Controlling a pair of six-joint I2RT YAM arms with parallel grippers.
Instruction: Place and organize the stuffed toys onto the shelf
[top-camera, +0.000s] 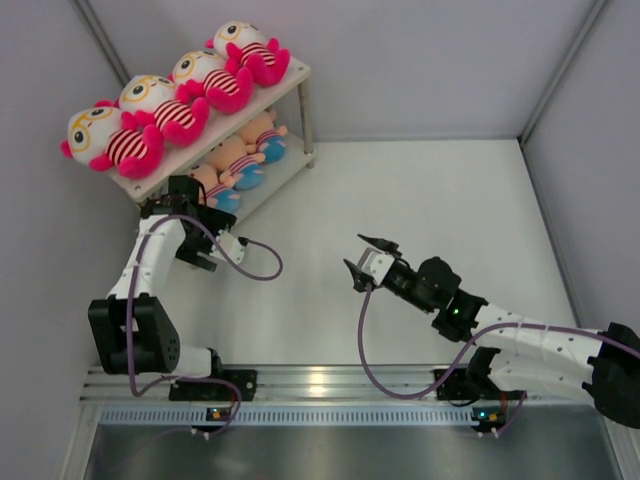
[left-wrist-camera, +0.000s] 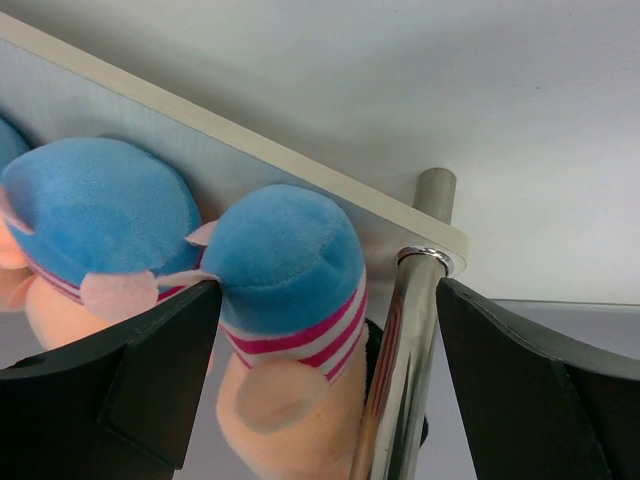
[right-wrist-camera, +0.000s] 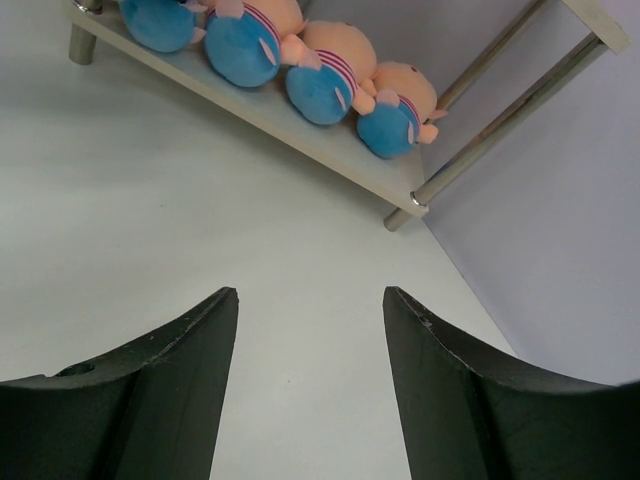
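Shelf holds eight toys (four per tier).

Top view: shelf at upper left of frame, standing on the desk. Top-row toys, four side by side on the upper board. Lower-row toys, four beneath, on the lower board. Left end effector at the shelf's lower-left end, astride a shelf leg and the end toy. Right end effector centre frame, well apart from the shelf.
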